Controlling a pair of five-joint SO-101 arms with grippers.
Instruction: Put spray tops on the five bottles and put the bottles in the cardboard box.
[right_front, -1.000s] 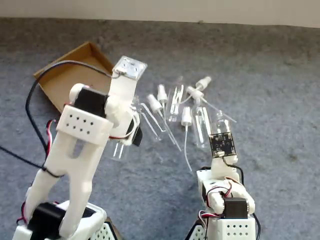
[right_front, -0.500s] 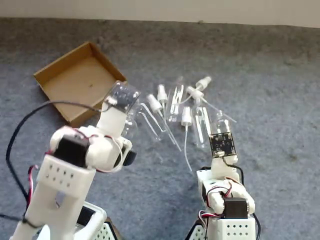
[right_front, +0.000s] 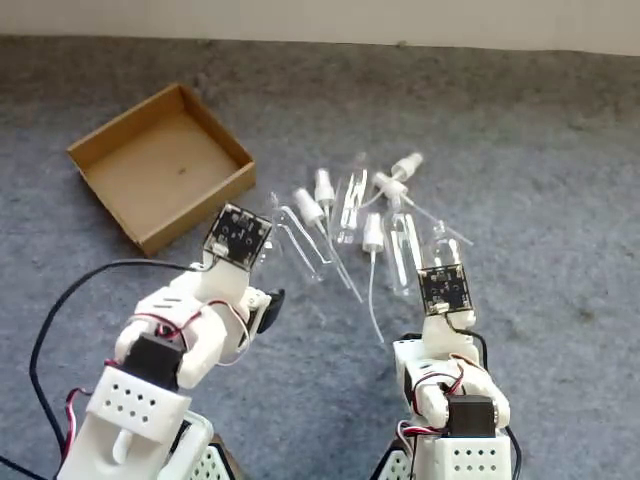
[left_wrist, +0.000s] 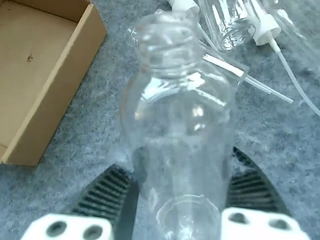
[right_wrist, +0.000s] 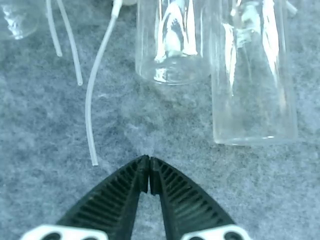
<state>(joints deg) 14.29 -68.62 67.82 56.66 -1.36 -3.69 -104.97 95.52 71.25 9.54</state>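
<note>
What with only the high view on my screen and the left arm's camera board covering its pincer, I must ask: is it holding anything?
Observer: Yes. In the left wrist view the left pincer is shut on a clear bottle.
Operator: Is that bottle capped?
Observer: No, its threaded neck is open and bare.
Operator: And the right pincer?
Observer: The right wrist view shows the right pincer shut on nothing, above the carpet, just short of the bases of two lying bottles.
</note>
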